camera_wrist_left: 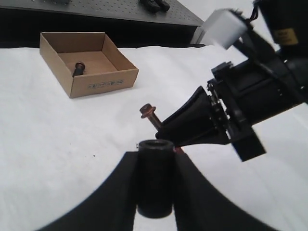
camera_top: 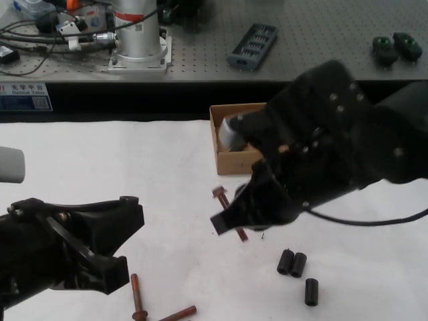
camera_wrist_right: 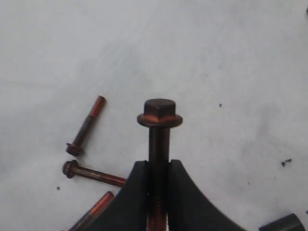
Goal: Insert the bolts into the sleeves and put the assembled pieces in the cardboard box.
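White cloth [camera_top: 100, 167]; perforated bench [camera_top: 301, 27] behind box [camera_top: 231, 162]

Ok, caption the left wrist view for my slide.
Left hand grips a black sleeve; right hand holds a bolt beyond it, cardboard box farther back.

Robotics lab: perforated optical breadboard [camera_top: 301, 33] behind, tangled cables [camera_top: 30, 33], metal column [camera_top: 137, 30] on base plate, white-covered bench [camera_top: 100, 160].

I am looking out over a white cloth-covered tabletop [camera_top: 100, 160], which is sitting in even light. Behind it, a grey perforated metal board [camera_top: 301, 33] is carrying a silver metal column on its base plate [camera_top: 137, 37], tangled black cables [camera_top: 27, 33], a blue-grey ribbed plastic rack [camera_top: 253, 45] and two small black-and-green devices [camera_top: 396, 47].
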Robot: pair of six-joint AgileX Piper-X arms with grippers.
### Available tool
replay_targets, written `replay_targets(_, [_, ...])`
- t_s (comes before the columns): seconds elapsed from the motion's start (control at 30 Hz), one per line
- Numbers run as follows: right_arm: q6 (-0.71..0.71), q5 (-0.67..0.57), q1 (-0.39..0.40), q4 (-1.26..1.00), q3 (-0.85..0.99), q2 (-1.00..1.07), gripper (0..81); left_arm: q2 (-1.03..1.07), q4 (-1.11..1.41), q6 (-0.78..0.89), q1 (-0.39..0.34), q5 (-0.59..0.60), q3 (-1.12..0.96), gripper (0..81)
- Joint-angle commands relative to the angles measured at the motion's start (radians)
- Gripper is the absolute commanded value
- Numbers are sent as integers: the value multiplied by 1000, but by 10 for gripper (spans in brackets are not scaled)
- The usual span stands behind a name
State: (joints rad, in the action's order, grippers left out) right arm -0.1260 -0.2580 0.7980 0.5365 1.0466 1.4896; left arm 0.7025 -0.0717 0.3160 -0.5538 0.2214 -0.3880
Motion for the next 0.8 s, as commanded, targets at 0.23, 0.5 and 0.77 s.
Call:
replay_targets(0.23, [8,-119,-5,-111,4,-129,31,-8,167,-60,3,70,88,73])
replay_targets(0.5, [8,-210,-5,-200,2,-154,31,-8,500,-55,3,90,260,73])
replay_targets(0.77, [-2,-276,-5,-307,-1,-151,31,3,583,-53,3,60,320,73])
